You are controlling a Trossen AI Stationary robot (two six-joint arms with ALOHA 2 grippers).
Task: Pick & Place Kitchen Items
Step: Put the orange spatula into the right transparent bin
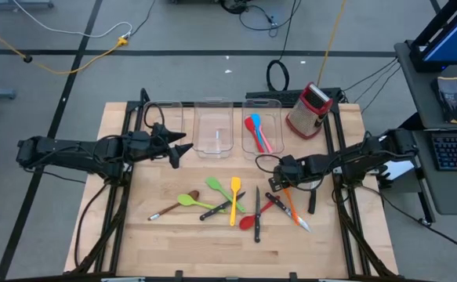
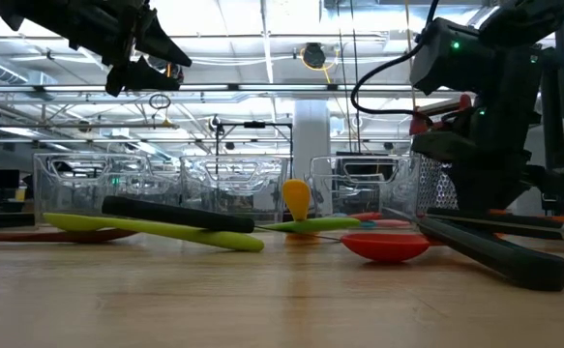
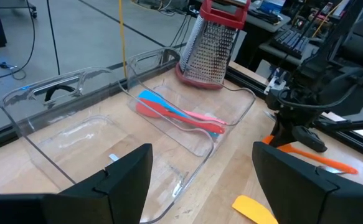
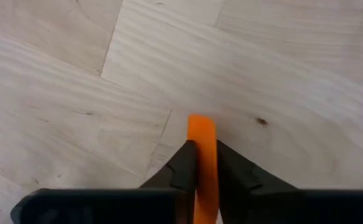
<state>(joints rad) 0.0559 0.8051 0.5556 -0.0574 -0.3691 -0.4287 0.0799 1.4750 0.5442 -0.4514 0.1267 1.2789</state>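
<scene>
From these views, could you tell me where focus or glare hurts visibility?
Low view: near tabletop blurred, ceiling lights glare. Left wrist view: pincer fingers soft, bins reflective. Right wrist view: sharp on orange handle.

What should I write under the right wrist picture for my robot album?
The right gripper pinches the handle of an orange utensil lying on the wooden table.

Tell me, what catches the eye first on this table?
A bright scatter of utensils lies across the wooden table's near half. The right gripper has its jaws shut on an orange utensil there. Behind stand three clear bins, the rightmost holding blue and pink utensils, beside a red-and-steel grater.
</scene>
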